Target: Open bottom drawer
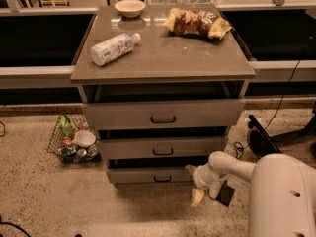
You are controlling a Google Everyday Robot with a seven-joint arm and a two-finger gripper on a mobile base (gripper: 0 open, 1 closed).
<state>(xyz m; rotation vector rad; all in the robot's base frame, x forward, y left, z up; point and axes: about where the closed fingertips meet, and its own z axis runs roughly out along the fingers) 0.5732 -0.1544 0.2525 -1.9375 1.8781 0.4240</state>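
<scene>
The cabinet (163, 68) has three grey-brown drawers, each standing slightly out. The bottom drawer (143, 175) is the lowest, with a small dark bar handle (162, 178) at its centre. My gripper (193, 182) is low at the right end of the bottom drawer's front, to the right of the handle and apart from it. Its two yellowish fingers are spread: one fingertip (189, 169) is near the drawer's upper right corner, the other (197, 196) hangs near the floor. It holds nothing. My white arm (237, 166) reaches in from the lower right.
On the cabinet top lie a plastic bottle (112, 48), a bowl (130, 7) and snack bags (196, 22). A wire basket of items (74, 141) sits on the floor left of the cabinet. Cables and a dark base (259, 142) lie at the right.
</scene>
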